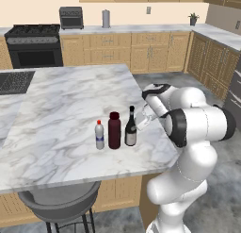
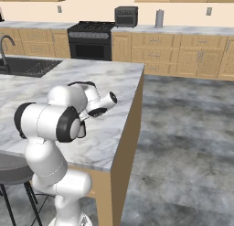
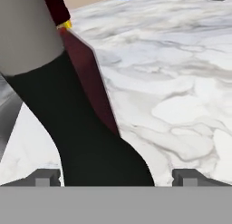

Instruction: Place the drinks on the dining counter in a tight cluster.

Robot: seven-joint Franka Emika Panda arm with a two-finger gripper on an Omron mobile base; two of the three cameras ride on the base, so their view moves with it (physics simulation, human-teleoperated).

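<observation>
Three drinks stand upright in a tight row near the right front corner of the dining counter [image 1: 61, 109]. From left to right they are a small clear bottle [image 1: 99, 135] with a red cap, a stout maroon bottle [image 1: 114, 130] and a dark long-necked wine bottle [image 1: 131, 128]. My gripper [image 1: 142, 118] sits just right of the wine bottle, level with its neck. In the hand view the wine bottle [image 3: 90, 141] looms close between the two fingertips, with a gap on each side. The gripper [image 3: 117, 177] is open and holds nothing. The maroon bottle [image 3: 86, 69] shows behind the wine bottle.
A round grey stool [image 1: 59, 199] is tucked under the counter's front edge. The black sink [image 2: 27, 65] lies at the counter's far left. The counter's right edge [image 2: 132, 110] drops to grey floor. A black stove [image 1: 35, 45] stands against the back wall.
</observation>
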